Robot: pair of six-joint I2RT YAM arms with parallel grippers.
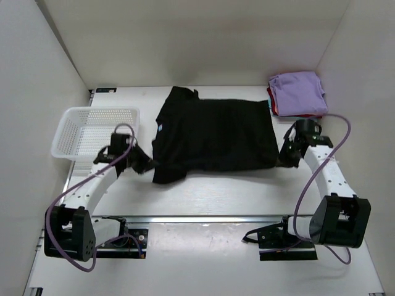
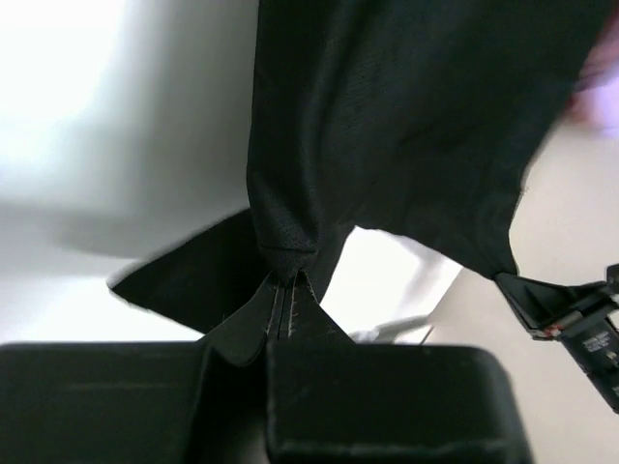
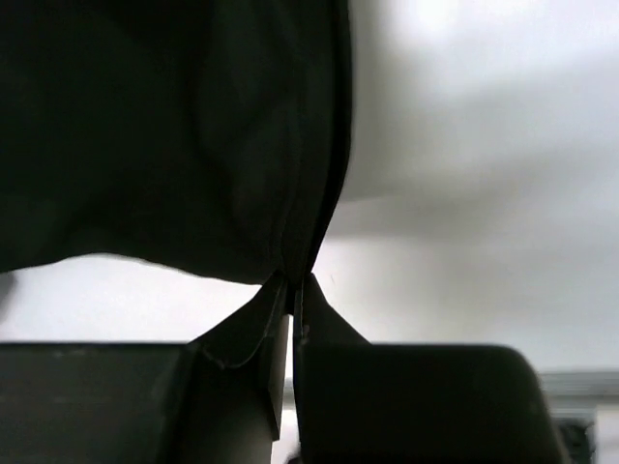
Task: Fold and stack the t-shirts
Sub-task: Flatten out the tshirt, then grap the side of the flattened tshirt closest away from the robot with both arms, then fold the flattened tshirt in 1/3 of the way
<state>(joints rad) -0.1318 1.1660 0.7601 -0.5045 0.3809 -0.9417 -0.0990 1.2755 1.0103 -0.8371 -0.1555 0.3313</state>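
A large black t-shirt [image 1: 213, 135] lies spread across the middle of the table. My left gripper [image 1: 150, 165] is shut on its near left corner, and the cloth [image 2: 387, 116] hangs down from the closed tips [image 2: 282, 280]. My right gripper [image 1: 281, 159] is shut on its near right corner, with the black fabric [image 3: 174, 135] pinched between the tips [image 3: 295, 282]. A folded stack sits at the far right, with a lavender tee [image 1: 299, 91] on top and a red edge [image 1: 270, 94] under it.
A white mesh basket [image 1: 92, 131] stands at the left, just behind my left arm. White walls close in the table on the left, back and right. The arm bases [image 1: 185, 237] sit along the near edge.
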